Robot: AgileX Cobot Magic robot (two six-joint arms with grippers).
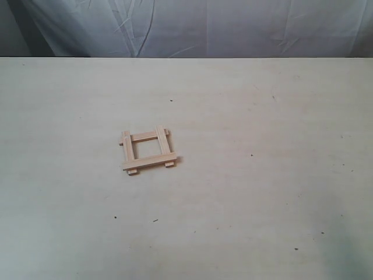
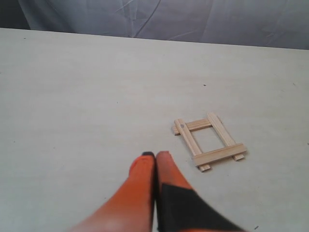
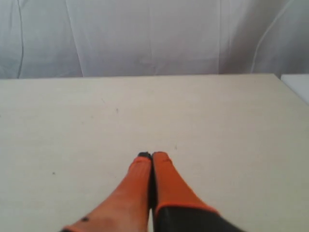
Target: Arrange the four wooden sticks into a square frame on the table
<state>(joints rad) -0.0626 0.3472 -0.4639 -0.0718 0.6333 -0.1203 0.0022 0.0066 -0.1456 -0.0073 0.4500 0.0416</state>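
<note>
The four wooden sticks lie crossed as a small square frame on the cream table, left of centre, with their ends overlapping and sticking out a little. The left wrist view shows the same frame just beyond and to one side of my left gripper, whose orange fingers are pressed together with nothing between them. My right gripper is shut too, empty, over bare table with no stick in its view. Neither gripper appears in the exterior view.
A white cloth backdrop hangs behind the table's far edge. Tiny dark specks dot the tabletop. A table corner edge shows in the right wrist view.
</note>
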